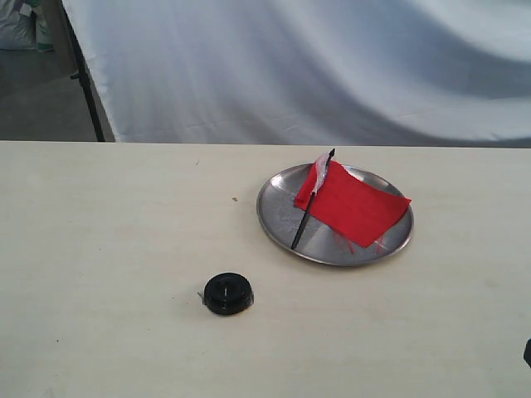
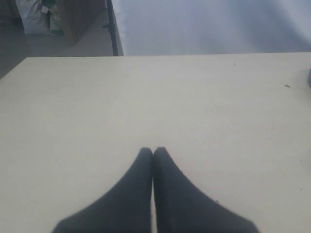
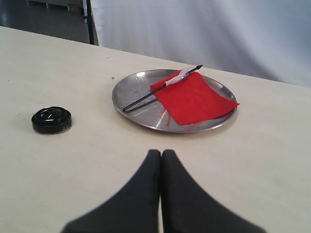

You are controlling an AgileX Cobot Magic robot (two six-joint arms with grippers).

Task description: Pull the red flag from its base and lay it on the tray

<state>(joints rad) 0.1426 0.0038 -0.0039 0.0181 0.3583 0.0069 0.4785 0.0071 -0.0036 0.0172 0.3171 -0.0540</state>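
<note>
Flag (image 1: 357, 207) lies on the tray (image 1: 278, 214), well apart from the base (image 1: 228, 293); the task looks complete. Left end effector (image 2: 153, 151) and right end effector (image 3: 161, 154) are closed, empty. Next move need only keep clear.

Hidden: mid and right part of the round silver metal tray (image 1: 278, 220), under the red cloth flag (image 1: 357, 207). Too blurred to read: centre detail of the round black plastic base (image 1: 228, 293). Cut off at exterior view's right edge: dark sliver (image 1: 528, 352), can't ID. Same for the dark bit (image 2: 309, 77) at left wrist view's edge. For left hand (image 2: 153, 151) and right hand (image 3: 161, 154), only finger ends in frame.
</note>
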